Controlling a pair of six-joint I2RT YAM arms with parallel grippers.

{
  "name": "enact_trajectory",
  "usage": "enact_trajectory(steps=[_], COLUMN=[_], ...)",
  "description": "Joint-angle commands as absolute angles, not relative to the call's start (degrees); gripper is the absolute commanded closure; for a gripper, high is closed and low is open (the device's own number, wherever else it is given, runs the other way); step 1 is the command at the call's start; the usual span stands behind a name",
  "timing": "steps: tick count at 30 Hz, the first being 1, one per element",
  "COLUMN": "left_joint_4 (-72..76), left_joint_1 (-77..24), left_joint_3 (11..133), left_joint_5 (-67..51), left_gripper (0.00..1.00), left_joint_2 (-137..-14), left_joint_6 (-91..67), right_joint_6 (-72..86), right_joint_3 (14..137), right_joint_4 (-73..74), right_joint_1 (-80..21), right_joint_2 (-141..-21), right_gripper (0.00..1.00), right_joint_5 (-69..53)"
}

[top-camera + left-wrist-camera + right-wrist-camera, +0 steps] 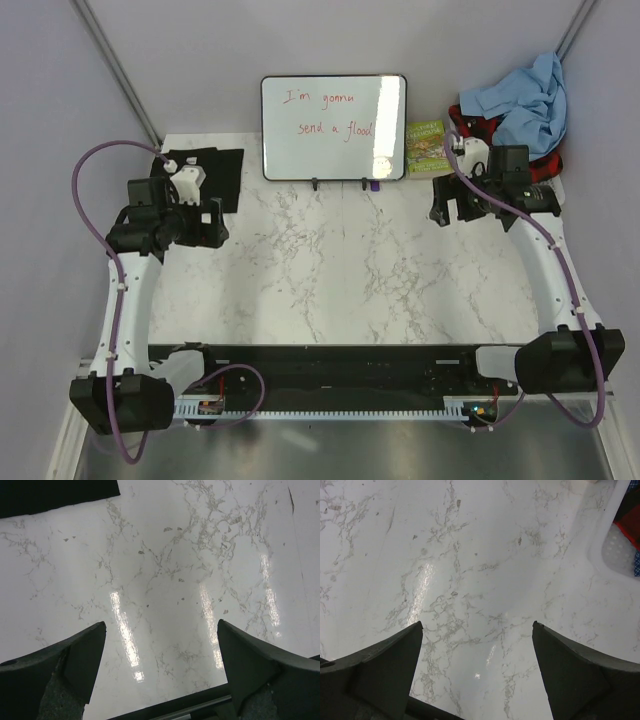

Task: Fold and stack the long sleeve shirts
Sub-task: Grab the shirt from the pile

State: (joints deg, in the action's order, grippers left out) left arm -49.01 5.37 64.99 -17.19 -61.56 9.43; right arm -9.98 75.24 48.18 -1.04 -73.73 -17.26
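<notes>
At upper right of the top view, light blue shirt (520, 100) is lying bunched just beyond right gripper (476, 627); its jaws are standing apart, empty; left gripper (161, 625) likewise.

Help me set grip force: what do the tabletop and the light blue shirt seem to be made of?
The table looks like polished marble or marble-print laminate: white with grey veins, glossy light streaks in the wrist views. The light blue shirt looks like soft matte cloth, probably woven: it lies crumpled in loose folds.
</notes>
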Motion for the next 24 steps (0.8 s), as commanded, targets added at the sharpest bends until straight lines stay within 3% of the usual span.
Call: enact_trajectory(steps=[1, 9, 24], left_joint_4=[-49.2, -41.7, -33.8], left_joint_1=[5.2, 5.2, 5.1], left_joint_3=[66.3, 70.6, 72.1], left_joint_5=[-20.8, -24.7, -34.9], left_gripper=[0.0, 0.0, 0.0], left_joint_2=[-61.8, -62.1, -68.4], left_joint_6=[11.2, 6.9, 3.6], right_joint_6=[-11.3, -9.6, -4.2], right_joint_3=[82.7, 103.3, 120.3], right_joint_4=[46.9, 42.6, 6.9], right_joint_1=[2.5, 11.2, 15.6], right_joint_2=[-75.8, -89.5, -116.9], right_gripper=[0.02, 0.02, 0.02], right_joint_5=[-16.5, -13.5, 3.2])
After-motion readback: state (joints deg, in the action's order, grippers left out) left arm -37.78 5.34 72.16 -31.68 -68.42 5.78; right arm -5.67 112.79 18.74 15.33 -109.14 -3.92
